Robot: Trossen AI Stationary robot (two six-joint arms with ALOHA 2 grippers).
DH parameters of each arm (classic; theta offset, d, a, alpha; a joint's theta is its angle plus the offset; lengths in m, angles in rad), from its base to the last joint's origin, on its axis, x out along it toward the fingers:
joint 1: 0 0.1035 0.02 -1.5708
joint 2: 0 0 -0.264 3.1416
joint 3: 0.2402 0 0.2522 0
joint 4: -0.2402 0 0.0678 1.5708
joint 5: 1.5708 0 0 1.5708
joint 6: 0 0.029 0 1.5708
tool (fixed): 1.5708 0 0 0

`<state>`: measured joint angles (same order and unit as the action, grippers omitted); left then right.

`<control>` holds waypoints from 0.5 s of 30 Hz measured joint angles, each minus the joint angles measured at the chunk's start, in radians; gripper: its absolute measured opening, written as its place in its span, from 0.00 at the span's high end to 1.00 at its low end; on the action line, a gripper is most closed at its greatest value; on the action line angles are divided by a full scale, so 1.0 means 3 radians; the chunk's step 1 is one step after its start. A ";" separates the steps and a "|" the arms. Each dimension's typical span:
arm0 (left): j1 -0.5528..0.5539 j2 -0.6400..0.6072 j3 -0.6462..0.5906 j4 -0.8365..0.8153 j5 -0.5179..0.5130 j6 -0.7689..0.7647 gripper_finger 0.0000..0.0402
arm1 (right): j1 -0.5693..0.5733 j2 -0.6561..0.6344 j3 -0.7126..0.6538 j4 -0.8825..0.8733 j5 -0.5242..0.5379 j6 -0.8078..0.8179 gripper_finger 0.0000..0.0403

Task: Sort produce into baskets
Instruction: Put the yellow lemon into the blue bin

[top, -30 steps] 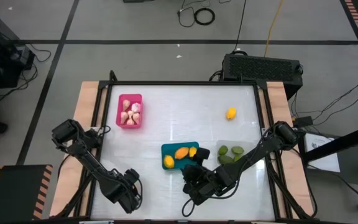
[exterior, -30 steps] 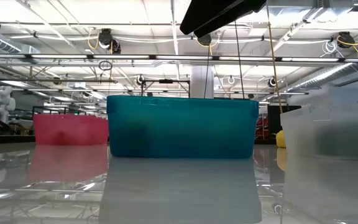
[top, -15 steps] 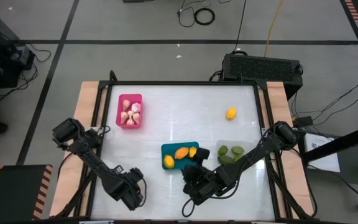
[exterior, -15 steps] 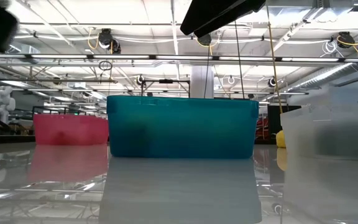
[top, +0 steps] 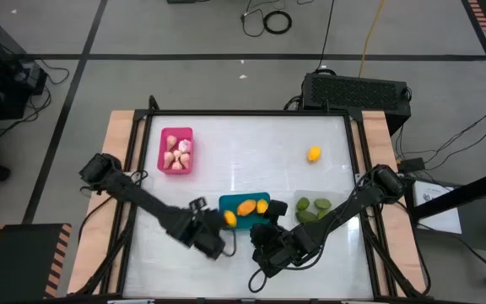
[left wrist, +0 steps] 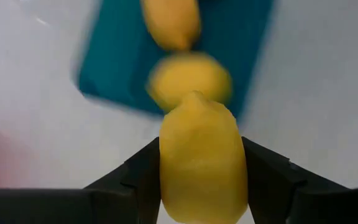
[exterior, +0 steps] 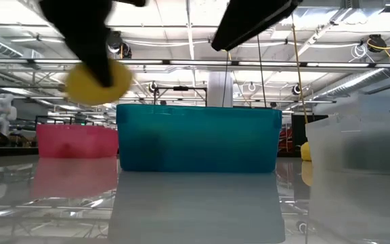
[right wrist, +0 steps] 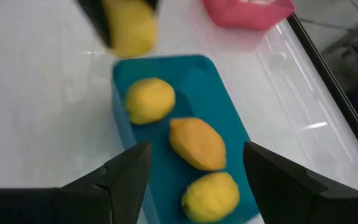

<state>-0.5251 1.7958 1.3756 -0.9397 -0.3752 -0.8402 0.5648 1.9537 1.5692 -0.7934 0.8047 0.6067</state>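
My left gripper [left wrist: 199, 149] is shut on a yellow oval fruit [left wrist: 201, 162]. It hangs just off the near left corner of the teal basket [top: 223, 203], as the right wrist view shows by the fruit [right wrist: 129, 28]. Three yellow-orange fruits [right wrist: 197, 143] lie in that basket. My right gripper [right wrist: 194, 180] stands open above the basket's near end with nothing between its fingers. A pink basket [top: 162, 152] at the far left holds pale bulbs [top: 178, 152]. A clear basket [exterior: 361, 146] on the right holds green fruits [top: 313, 207]. One yellow fruit [top: 313, 154] lies loose at the far right. My left gripper pinches the yellow fruit by its two long sides [left wrist: 166, 155], one finger [left wrist: 145, 168] on each side. The fingers slant down from above. The fruit [exterior: 99, 83] hangs below them, lifted clear of the table, higher than the teal basket's rim [exterior: 198, 108].
The three baskets stand apart on the white table top [top: 251, 143], with bare surface at the far middle and along the near edge. Both arms reach in close together at the near middle. A black box [top: 357, 89] sits beyond the far edge.
My left gripper has swung from the table's near left toward the teal basket, rising and rolling its wrist as it went. The yellow fruit in its fingers has come into the low view, lifted clear of the table.
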 joint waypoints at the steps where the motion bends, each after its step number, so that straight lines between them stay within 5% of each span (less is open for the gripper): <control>1: 0.0068 0.0000 0.0005 0.0029 -0.0071 0.0106 0.53 | 0.0000 0.0000 0.0000 -0.0062 0.0001 0.0048 0.38; 15: 0.0595 0.0000 0.0006 0.0709 0.0006 0.0974 0.53 | -0.0001 0.0000 -0.0003 -0.0454 0.0017 0.0383 0.38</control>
<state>-0.3466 1.7958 1.3773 -0.7271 -0.3733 -0.5480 0.5644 1.9537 1.5684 -0.9295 0.8097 0.7216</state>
